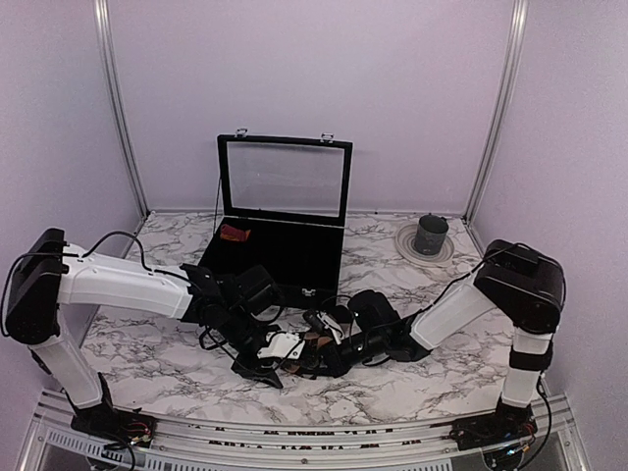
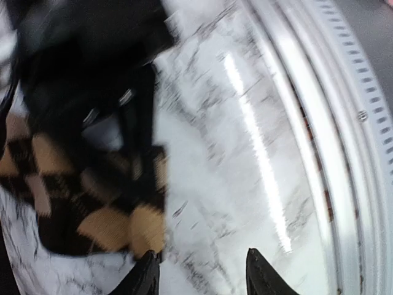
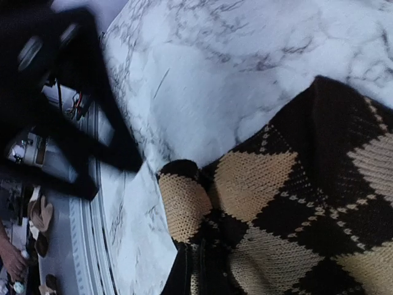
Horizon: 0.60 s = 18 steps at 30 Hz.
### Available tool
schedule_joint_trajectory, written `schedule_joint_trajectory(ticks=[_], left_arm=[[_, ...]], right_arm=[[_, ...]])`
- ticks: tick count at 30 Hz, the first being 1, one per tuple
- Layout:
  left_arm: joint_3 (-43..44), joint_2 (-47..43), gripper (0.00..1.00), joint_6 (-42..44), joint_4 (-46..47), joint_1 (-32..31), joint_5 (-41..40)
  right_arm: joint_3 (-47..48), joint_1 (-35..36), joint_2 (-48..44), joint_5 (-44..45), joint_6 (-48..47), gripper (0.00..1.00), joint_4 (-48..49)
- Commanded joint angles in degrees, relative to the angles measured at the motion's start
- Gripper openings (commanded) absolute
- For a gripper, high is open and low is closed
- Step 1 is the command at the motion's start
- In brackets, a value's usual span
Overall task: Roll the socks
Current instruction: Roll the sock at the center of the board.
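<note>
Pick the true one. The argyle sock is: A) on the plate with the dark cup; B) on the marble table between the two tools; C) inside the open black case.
B: the argyle sock lies on the marble table near its front edge, between the left tool and the right tool.

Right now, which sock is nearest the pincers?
The dark argyle sock, on the marble table between the left pincer and right pincer; the red sock sits far back at the black case.
</note>
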Motion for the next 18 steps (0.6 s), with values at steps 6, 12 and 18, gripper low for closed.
schedule_joint_trajectory(ticks=[6, 12, 18], left_arm=[[-1.97, -2.97, 0.49, 4.02, 3.22, -3.61, 7.06], [-5.92, -4.22, 0.49, 3.43, 10.52, -3.28, 2.83], [-4.55, -1.19, 0.48, 4.91, 15.44, -3.97, -2.93]], right_arm=[[-2.67, -2.75, 3.83, 3.10, 10.45, 0.00, -1.02], [-3.79, -3.14, 4.97, -0.47, 13.30, 0.00, 1.28], [-3.83, -5.09, 7.04, -6.11, 18.78, 0.00, 2.00]])
